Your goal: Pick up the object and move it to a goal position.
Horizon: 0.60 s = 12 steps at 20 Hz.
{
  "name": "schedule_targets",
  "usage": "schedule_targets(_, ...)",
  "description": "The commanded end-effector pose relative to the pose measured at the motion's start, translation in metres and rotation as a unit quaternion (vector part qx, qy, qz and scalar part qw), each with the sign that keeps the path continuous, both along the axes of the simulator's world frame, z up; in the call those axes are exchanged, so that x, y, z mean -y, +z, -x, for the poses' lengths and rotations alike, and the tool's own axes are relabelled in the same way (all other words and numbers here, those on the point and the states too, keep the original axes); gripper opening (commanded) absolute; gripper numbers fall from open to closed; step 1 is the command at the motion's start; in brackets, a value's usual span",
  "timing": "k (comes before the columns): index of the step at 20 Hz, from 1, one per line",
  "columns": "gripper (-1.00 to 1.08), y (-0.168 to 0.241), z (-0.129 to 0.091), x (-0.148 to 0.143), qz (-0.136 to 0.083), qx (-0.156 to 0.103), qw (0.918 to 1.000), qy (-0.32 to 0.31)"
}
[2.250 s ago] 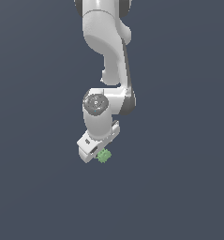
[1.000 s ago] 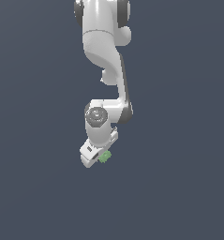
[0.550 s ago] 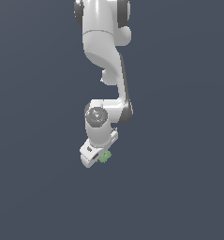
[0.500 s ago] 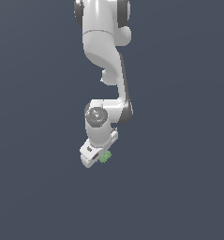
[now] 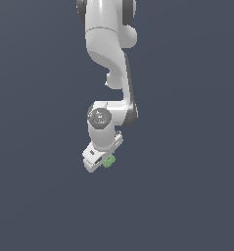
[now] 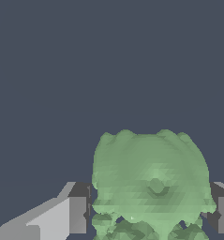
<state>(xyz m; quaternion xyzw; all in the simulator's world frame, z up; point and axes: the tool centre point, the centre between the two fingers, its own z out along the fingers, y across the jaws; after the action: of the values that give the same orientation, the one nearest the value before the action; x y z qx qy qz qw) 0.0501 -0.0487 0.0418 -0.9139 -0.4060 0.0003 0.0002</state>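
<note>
Wrist view: the light-green object (image 6: 151, 187) filled the gap between the two fingers (image 6: 78, 213), both pads pressed against its sides, clenched on it. Its surface looked lumpy, faintly ridged. Exterior view: the object (image 5: 108, 161) sat at the gripper (image 5: 100, 162) tip, below the white arm (image 5: 108, 59), against a plain dark background.

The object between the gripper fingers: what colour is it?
Light green; the object shows best in the wrist view.
</note>
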Motion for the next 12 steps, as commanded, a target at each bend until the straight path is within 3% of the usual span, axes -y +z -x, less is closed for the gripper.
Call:
schedule_targets(1,-1.00,0.005,0.006,0.003,0.000,0.000,1.0000,0.000)
schedule_targets(12,-1.00,0.043,0.058,0.023,0.001,0.000,1.0000,0.000)
